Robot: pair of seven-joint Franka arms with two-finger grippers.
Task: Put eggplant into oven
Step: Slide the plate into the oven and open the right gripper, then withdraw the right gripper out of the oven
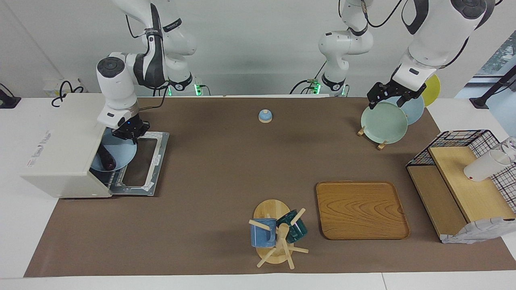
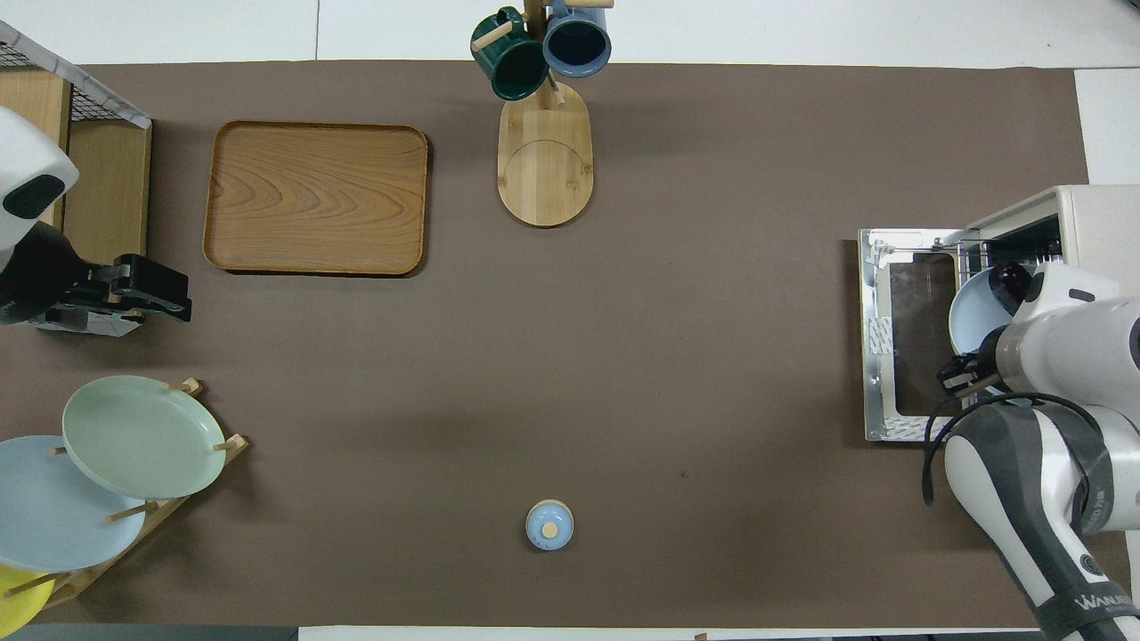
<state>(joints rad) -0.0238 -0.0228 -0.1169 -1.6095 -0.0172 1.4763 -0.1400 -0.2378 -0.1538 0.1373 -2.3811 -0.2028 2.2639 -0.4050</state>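
The dark eggplant (image 1: pixel 107 159) lies on a light blue plate (image 1: pixel 123 153) that sits partly inside the off-white oven (image 1: pixel 60 141), over its rack. The oven's door (image 1: pixel 143 167) is dropped open flat on the table. My right gripper (image 1: pixel 130 133) is over the door and shut on the plate's rim on the side nearer to the robots. In the overhead view the eggplant (image 2: pixel 1010 278), the plate (image 2: pixel 973 313), the oven (image 2: pixel 1091 214) and the right gripper (image 2: pixel 964 374) show too. My left gripper (image 1: pixel 385 104) waits open high over the table, between the plate rack and the wire shelf.
A rack with green (image 1: pixel 383 123), blue and yellow plates stands at the left arm's end. A wooden tray (image 1: pixel 361 209), a mug tree (image 1: pixel 278 233) with two mugs, a small blue bell (image 1: pixel 265 116) and a wire shelf (image 1: pixel 463 177) with a white cup are on the table.
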